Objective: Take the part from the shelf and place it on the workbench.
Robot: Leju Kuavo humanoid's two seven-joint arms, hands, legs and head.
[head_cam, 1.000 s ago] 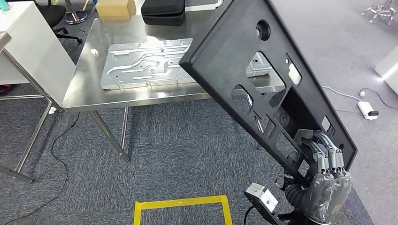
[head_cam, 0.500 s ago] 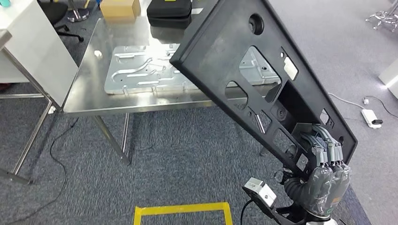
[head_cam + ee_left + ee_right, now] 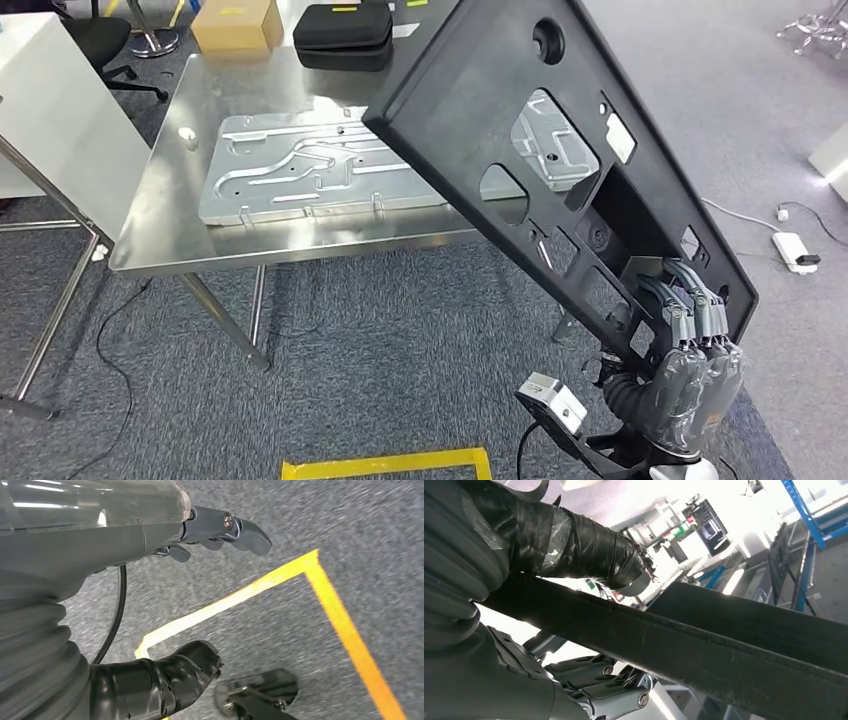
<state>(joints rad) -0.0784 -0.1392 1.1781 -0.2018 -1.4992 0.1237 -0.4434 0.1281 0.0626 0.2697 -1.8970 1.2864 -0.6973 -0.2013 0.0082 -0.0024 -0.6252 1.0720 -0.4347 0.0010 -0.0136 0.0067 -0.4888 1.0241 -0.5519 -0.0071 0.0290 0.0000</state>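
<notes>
Black part (image 3: 560,170) is off the shelf, right hand (image 3: 690,380) fingers clamped on its lower edge, tilted above the desk (image 3: 160,230). Left hand (image 3: 150,540) holds nothing, fingers loose. Placing left imo.

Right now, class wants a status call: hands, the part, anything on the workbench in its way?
Right hand grips black panel at its lower end, tilted above the workbench. Left hand open, over floor. Metal plate occupies benchtop.
</notes>
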